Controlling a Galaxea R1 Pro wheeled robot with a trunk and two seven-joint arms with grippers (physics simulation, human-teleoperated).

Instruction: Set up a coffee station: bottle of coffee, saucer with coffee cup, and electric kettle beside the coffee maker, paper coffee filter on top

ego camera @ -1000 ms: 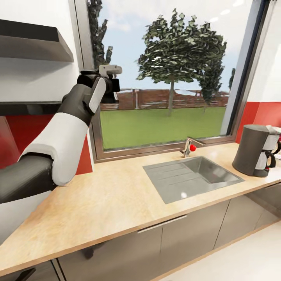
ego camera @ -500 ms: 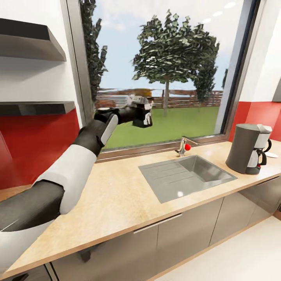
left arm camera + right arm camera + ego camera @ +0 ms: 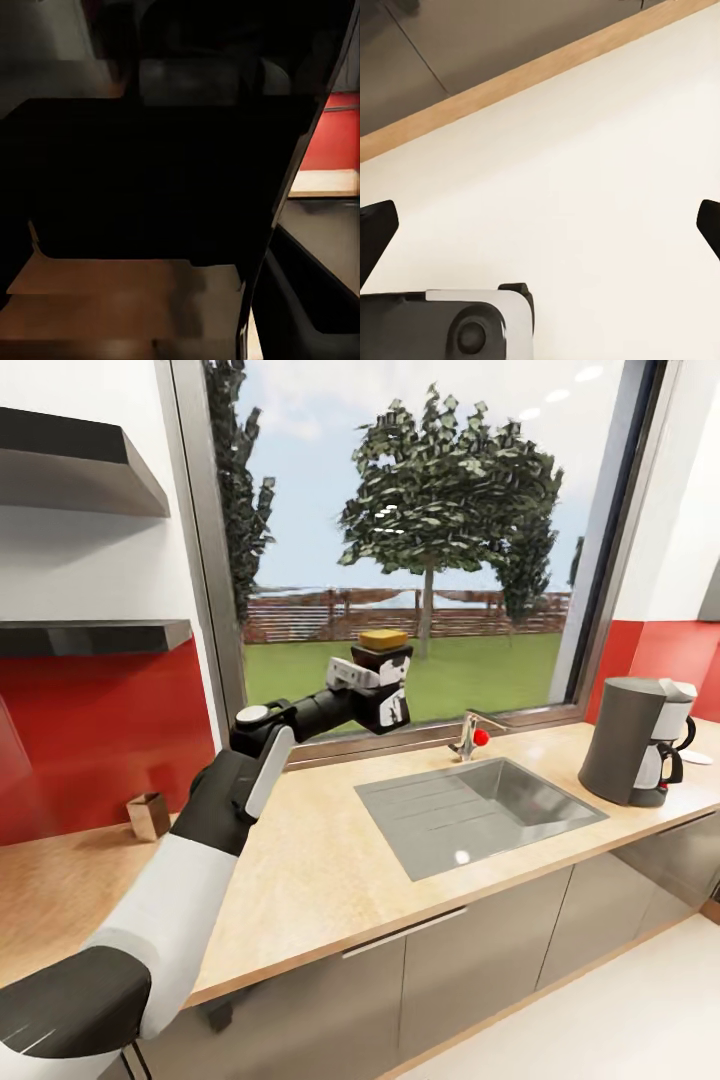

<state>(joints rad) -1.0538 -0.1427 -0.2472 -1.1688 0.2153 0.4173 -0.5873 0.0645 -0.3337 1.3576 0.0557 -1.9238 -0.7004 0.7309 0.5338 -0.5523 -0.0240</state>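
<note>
My left gripper (image 3: 388,685) is shut on the bottle of coffee (image 3: 384,656), a small dark jar with a tan-yellow lid. It holds the jar upright in the air in front of the window, above the kitchen countertop (image 3: 300,860) and left of the sink. Up close in the left wrist view the bottle of coffee (image 3: 165,172) is a dark mass. The coffee maker (image 3: 632,742) stands on the countertop at the far right. The kitchen shelf (image 3: 90,635) hangs on the left wall. My right gripper (image 3: 540,225) is open over the pale floor.
A steel sink (image 3: 480,808) with a red-knobbed tap (image 3: 475,737) lies between the jar and the coffee maker. A small brown box (image 3: 148,815) stands by the red backsplash at the left. A wide window runs behind the counter. Grey cabinets sit below.
My left arm has swung down and to the right, carrying the bottle away from the shelf towards the sink. The head view also shifted a little at first.
</note>
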